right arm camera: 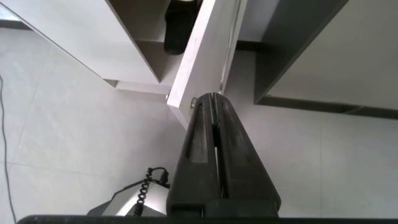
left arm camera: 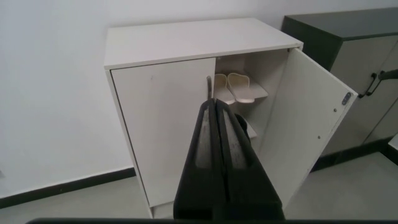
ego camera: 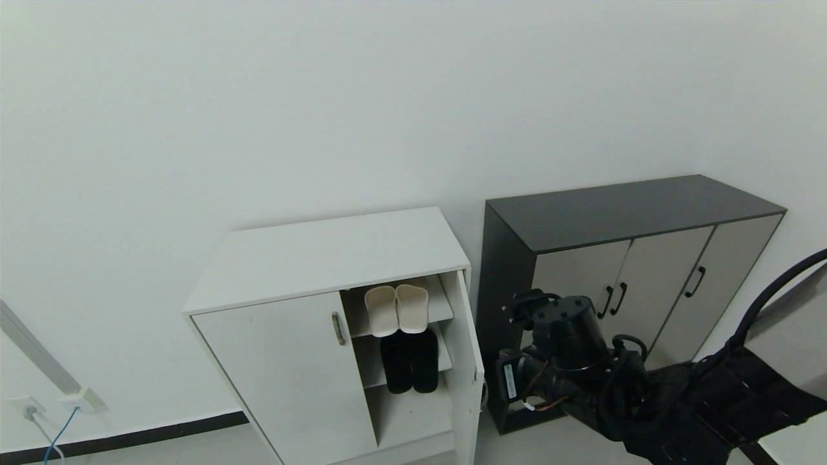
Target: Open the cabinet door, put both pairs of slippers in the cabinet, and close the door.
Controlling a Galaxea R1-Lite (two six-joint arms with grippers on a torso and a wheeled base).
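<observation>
The white cabinet [ego camera: 323, 258] stands against the wall with its right-hand door [ego camera: 466, 361] swung wide open and its other door [ego camera: 284, 368] shut. Inside it, the cream slippers [ego camera: 396, 309] lie side by side on the top shelf. The black slippers [ego camera: 409, 361] sit on the shelf directly below them, also paired and close together. Both pairs are in the open half of the cabinet, toes pointing inward.

The right gripper [right arm camera: 213, 98] is clenched with nothing between its fingers. It is just beside the free edge of the open door near that door's top corner; I cannot tell whether it touches the wood. The left gripper [left arm camera: 212, 102] is likewise pressed closed and empty, held in front of the cabinet, well apart from it, and pointing at the seam between the two doors.

A dark cabinet [ego camera: 620, 206] with grey doors stands just beside the white cabinet, on the side of the open door. A wall socket [ego camera: 29, 408] with a blue cable is low on the wall, beyond the cabinet's closed side.
</observation>
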